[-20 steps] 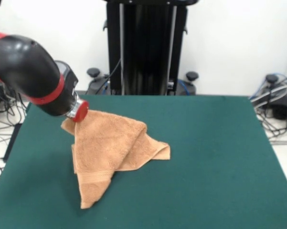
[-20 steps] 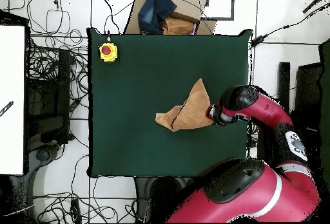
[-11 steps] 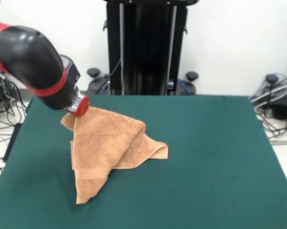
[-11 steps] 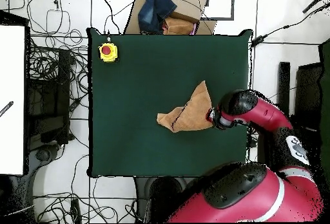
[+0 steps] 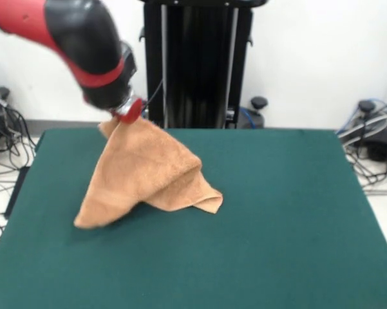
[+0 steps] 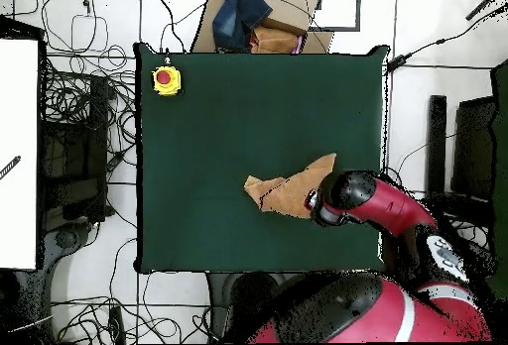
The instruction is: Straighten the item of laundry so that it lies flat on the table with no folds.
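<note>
Towel (image 5: 148,174) hangs in a tent shape left of centre in the front view, one corner lifted at the upper left and the rest draping down onto the green table (image 5: 283,219). At the left, a lower corner rests on the cloth top; moving right, the fabric slopes up to the raised corner, then falls to a folded flap lying near the middle of the frame. The gripper (image 5: 130,111) sits at that raised corner in the upper left, and the towel appears to hang from it, so it looks clamped on the cloth, though the tips themselves are hidden by the wrist.

In the overhead view the towel (image 6: 288,187) shows as a narrow, bunched shape right of centre, with the arm (image 6: 372,202) to its right. A yellow box with a red button (image 6: 166,79) stands at the table's upper left, well apart.

The task looks barely begun: a corner is raised, but the towel is doubled over itself and nowhere near flat. Spreading it out and laying it down are left.
</note>
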Controlling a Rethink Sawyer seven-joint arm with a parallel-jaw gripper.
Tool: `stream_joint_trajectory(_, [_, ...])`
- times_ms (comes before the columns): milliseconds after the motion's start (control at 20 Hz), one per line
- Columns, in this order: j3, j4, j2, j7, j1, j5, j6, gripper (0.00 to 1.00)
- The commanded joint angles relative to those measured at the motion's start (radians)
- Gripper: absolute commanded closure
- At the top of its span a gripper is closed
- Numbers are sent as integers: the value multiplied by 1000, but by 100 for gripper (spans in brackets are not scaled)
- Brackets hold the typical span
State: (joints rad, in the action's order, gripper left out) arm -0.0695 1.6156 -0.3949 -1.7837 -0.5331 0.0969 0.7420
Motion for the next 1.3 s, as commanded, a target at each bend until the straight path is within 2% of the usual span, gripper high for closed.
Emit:
stream_joint_trajectory(50, [-90,256,-118,-405,91,-107,-47,100])
stream_joint_trajectory(200, [-105,275,-123,-413,109,-134,-79,100])
stream_joint_trajectory(500, [-69,309,-93,-399,101,-171,-199,100])
stream_joint_trajectory(800, [-67,287,-54,-392,111,-186,-245,100])
stream_joint_trajectory(850, [-77,287,-56,-402,123,-190,-254,100])
stream_joint_trajectory(1150, [-209,367,-197,-497,258,-209,-266,100])
stream_joint_trajectory(1300, [-273,346,-210,-490,327,-184,-395,100])
